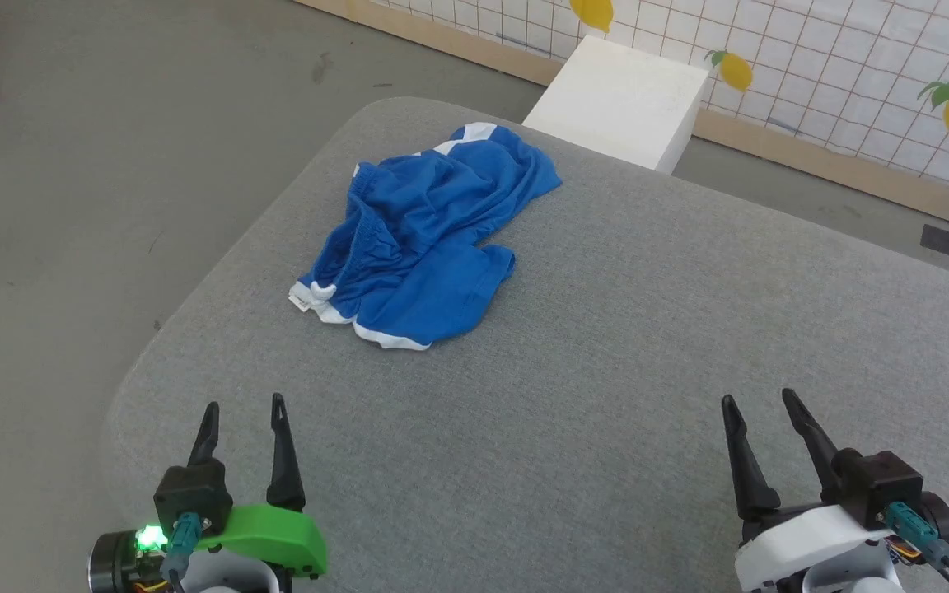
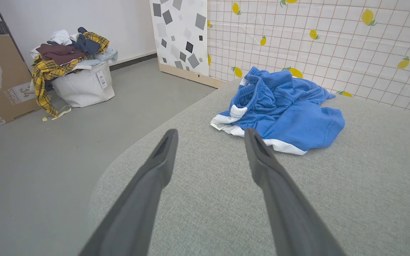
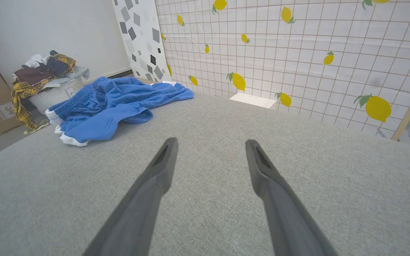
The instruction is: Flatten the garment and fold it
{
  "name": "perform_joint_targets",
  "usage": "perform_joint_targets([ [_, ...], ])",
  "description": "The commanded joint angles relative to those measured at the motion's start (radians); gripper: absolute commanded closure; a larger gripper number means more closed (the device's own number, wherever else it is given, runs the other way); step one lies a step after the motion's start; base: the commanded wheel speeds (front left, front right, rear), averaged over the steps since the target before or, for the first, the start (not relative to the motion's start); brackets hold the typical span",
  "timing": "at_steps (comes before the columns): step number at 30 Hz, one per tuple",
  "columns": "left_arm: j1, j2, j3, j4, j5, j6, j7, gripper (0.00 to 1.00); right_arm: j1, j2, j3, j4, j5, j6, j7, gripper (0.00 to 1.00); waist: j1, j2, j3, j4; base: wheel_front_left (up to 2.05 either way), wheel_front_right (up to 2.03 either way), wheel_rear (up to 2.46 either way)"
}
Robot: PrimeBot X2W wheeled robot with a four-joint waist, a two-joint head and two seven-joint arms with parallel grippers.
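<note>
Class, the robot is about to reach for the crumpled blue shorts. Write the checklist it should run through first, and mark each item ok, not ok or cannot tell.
1. Jaws of the left gripper open, nothing held: ok.
2. Jaws of the right gripper open, nothing held: ok.
3. The garment lies wholly on the grey surface: ok.
4. The garment lies flat: not ok, it is bunched in a heap.
5. Nothing stands between the grippers and the garment: ok.
6. Legs untwisted under the folds: cannot tell.
</note>
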Motion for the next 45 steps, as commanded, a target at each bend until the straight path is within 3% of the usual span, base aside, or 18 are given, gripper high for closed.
perform_joint_targets([
  [1,0.001,-0.005,0.0,0.001,-0.007,0.005,-0.008,0.0,-0.014,0.0,-0.002,0.002,0.007,-0.002,-0.006,0.0,0.0,0.0,0.0,-0.002,0.0,0.0,0.0],
  [6,-0.017,-0.004,0.005,0.003,-0.016,-0.013,-0.008,0.0,-0.017,0.0,-0.003,0.0,0.006,-0.002,-0.006,0.0,0.0,0.0,0.007,-0.009,0.0,0.0,0.0],
  [14,-0.283,0.064,0.026,0.129,-0.097,-0.146,0.033,0.0,-0.052,0.0,0.001,-0.015,-0.024,-0.002,0.001,0.0,0.0,0.0,0.063,-0.064,0.0,0.0,0.0],
  [17,-0.416,0.103,0.045,0.212,-0.15,-0.191,0.112,0.0,-0.069,0.0,-0.005,-0.031,-0.042,-0.002,0.011,0.0,0.0,0.0,0.102,-0.103,0.0,0.0,0.0],
  [22,-0.626,0.192,0.069,0.381,-0.253,-0.229,0.354,0.0,-0.099,0.0,-0.022,-0.076,-0.08,-0.002,0.04,0.0,0.0,0.0,0.195,-0.184,0.0,0.0,0.0],
  [29,-0.787,0.274,0.102,0.559,-0.361,-0.229,0.708,0.0,-0.121,0.0,-0.054,-0.128,-0.106,-0.002,0.063,0.0,0.0,0.0,0.314,-0.277,0.0,0.0,0.0],
  [34,-0.799,0.297,0.092,0.623,-0.364,-0.187,0.854,0.0,-0.126,0.0,-0.075,-0.148,-0.113,-0.002,0.064,0.0,0.0,0.0,0.363,-0.308,0.0,0.0,0.0],
  [35,-0.792,0.291,0.09,0.642,-0.367,-0.162,0.888,0.0,-0.125,0.0,-0.081,-0.157,-0.114,-0.002,0.063,0.0,0.0,0.0,0.376,-0.311,0.0,0.0,0.0],
  [39,-0.774,0.29,0.079,0.661,-0.357,-0.14,0.897,0.0,-0.127,0.0,-0.083,-0.165,-0.118,-0.002,0.066,0.0,0.0,0.0,0.389,-0.305,0.0,0.0,0.0],
  [43,-0.761,0.272,0.077,0.672,-0.372,-0.153,0.89,0.0,-0.134,0.0,-0.083,-0.169,-0.121,-0.002,0.073,0.0,0.0,0.0,0.393,-0.291,0.0,0.0,0.0],
  [44,-0.761,0.267,0.078,0.671,-0.377,-0.16,0.88,0.2,-0.135,0.0,-0.083,-0.169,-0.122,-0.002,0.074,0.0,0.0,0.0,0.393,-0.288,0.0,0.0,0.0],
  [45,-0.765,0.258,0.084,0.663,-0.386,-0.167,0.851,1.0,-0.135,0.0,-0.082,-0.169,-0.122,-0.002,0.075,0.0,0.0,0.0,0.39,-0.284,0.0,0.0,0.0],
])
